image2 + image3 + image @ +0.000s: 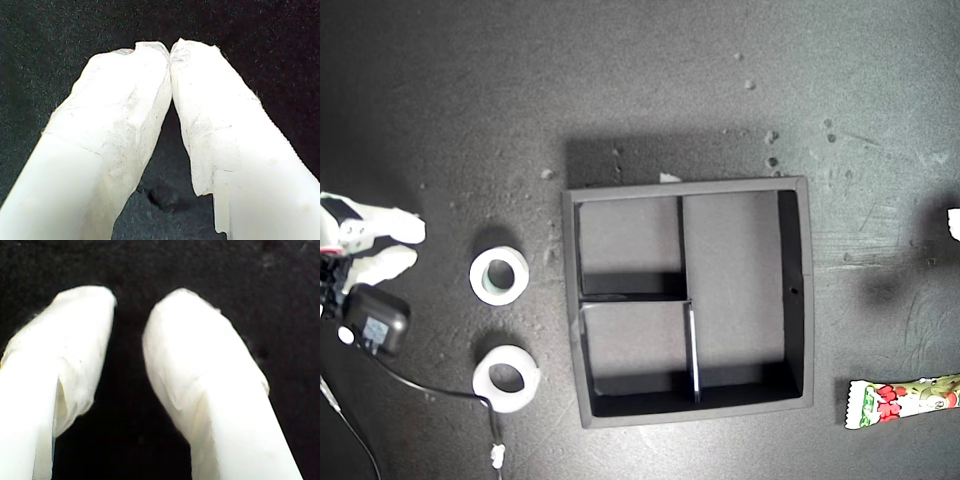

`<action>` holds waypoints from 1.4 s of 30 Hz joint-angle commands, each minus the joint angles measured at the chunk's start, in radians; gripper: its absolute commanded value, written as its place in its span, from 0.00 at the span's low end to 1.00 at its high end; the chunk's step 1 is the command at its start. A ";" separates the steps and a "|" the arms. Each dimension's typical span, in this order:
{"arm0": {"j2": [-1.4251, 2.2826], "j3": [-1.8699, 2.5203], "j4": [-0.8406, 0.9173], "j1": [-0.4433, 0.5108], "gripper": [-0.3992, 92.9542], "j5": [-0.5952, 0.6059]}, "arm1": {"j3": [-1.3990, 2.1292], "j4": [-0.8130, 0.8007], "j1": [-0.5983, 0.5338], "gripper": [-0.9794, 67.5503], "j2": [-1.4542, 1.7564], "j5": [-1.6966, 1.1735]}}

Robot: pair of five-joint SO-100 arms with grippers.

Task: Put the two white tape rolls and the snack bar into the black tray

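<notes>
Nothing in the black tray [796, 300] yet.
Both tape rolls [499, 275] [506, 376] exterior-view left, snack bar [905, 399] right; first jaws closed empty, second narrowly parted.

The table [620, 80] is looking matt, dark and grainy; the tray [798, 300] is showing smooth black plastic; the snack bar [905, 400] wrapper is gleaming glossily.

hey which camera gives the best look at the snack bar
The exterior view. The snack bar lies on the dark mat at that view's lower right, outside the tray, its far end cut off by the frame edge. Both wrist views show only white fingers over dark mat, no bar.
</notes>
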 commanded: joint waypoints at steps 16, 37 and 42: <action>0.048 0.057 0.040 -0.008 0.06 -0.141 | 0.012 0.017 -0.002 0.01 -0.003 0.009; 0.028 -0.140 -0.540 -0.072 0.18 0.445 | 0.012 -0.477 -0.078 0.01 -0.003 -0.213; -0.382 -0.420 -0.431 0.021 0.24 0.423 | 0.012 -0.517 -0.075 0.01 -0.003 -0.164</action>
